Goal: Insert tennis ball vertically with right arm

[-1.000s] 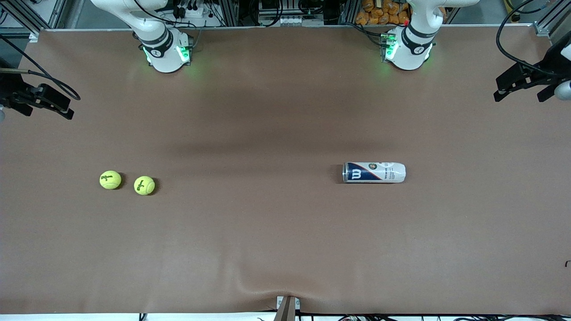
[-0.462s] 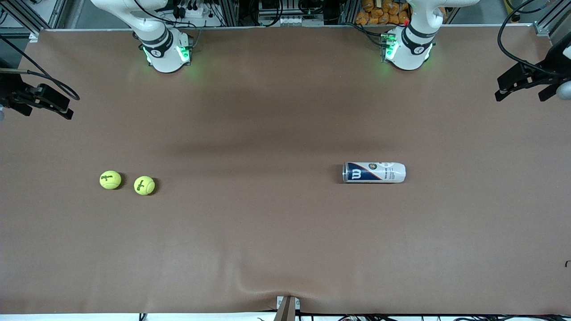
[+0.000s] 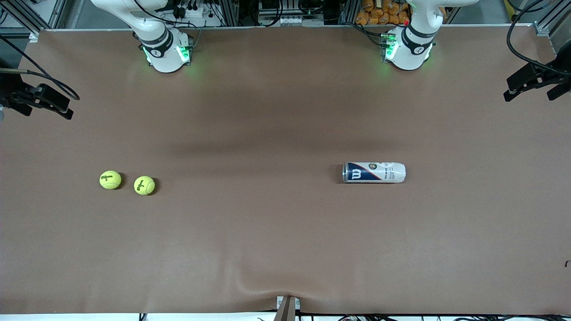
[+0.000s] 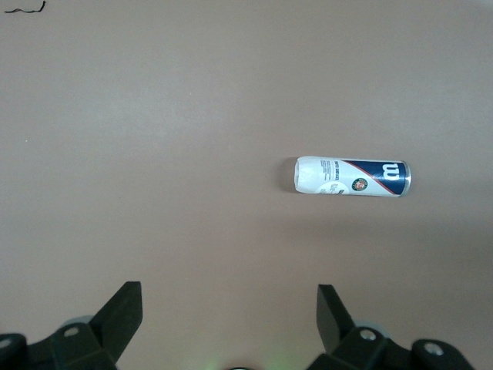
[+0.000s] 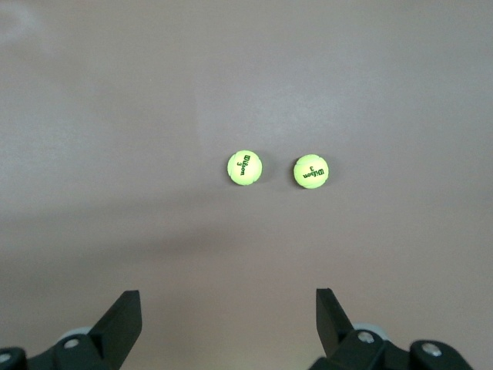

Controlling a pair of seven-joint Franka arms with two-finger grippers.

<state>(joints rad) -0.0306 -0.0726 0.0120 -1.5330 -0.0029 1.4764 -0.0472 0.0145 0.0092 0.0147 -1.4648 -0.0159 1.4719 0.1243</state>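
Balls: two tennis balls (image 3: 110, 179) (image 3: 144, 185) sit side by side near the right arm's end of the bench, untouched; can (image 3: 374, 172) lies on its side toward the left arm's end, same spot as before. Left gripper (image 3: 533, 81) has drifted further over its bench edge, jaws spread. Right gripper (image 3: 42, 103) waits over its edge, jaws spread, empty.

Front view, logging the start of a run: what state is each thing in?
White-and-blue cylindrical tennis ball can: lying on its side.
Two yellow felt tennis balls: resting side by side, apart.
Right gripper: jaws open, high over balls.
Left gripper: jaws open, high over table.
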